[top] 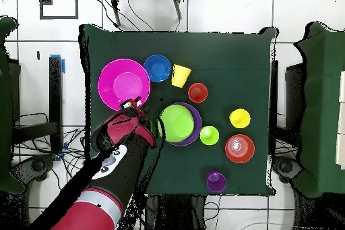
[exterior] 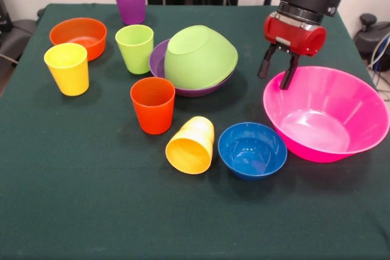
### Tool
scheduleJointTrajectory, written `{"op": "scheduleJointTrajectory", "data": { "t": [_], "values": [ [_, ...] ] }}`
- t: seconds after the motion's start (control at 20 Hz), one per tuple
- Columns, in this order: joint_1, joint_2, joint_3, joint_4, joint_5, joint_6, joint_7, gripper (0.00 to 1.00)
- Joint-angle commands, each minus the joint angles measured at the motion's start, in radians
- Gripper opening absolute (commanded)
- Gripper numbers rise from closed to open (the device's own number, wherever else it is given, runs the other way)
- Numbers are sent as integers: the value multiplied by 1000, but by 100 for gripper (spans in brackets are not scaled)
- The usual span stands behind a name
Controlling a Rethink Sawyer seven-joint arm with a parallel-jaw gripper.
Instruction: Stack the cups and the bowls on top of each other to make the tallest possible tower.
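On the green table [exterior: 73, 211], ten pieces of plastic ware are counted: five cups and five bowls. Of the cups, four are seen upright and one on its side. The purple cup [exterior: 130, 2] is placed at the far edge, the lime green cup [exterior: 134, 47] just beside the stacked bowls, the yellow cup [exterior: 67, 68] near the orange bowl [exterior: 78, 36], and the orange-red cup [exterior: 152, 105] near the middle. The yellow-orange cup [exterior: 191, 145] is laid on its side, its mouth turned toward the front camera, just beside the blue bowl [exterior: 252, 150].

Of the bowls, three are set apart and upright: orange, blue, and the large pink bowl [exterior: 326, 114]. The remaining two are stacked: the lime green bowl [exterior: 200, 57] is rested upside down and tilted inside the purple bowl [exterior: 159, 59].

One gripper [exterior: 277, 69] is seen, held over the far rim of the pink bowl. Its two black fingers [exterior: 289, 72] are spread apart, and nothing is held between them. Whether a fingertip touches the rim cannot be told.

In the overhead view, the gripper [top: 131, 109] is placed at the pink bowl's [top: 111, 79] edge, between it and the stacked pair.
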Motion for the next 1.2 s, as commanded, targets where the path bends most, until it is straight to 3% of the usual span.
{"op": "scheduleJointTrajectory", "data": {
  "t": [0.05,1.2],
  "values": [
    [-24,-2,138,-10,-22,-13,-16,100],
    [-39,-53,161,10,-42,30,-45,100]
  ]
}}
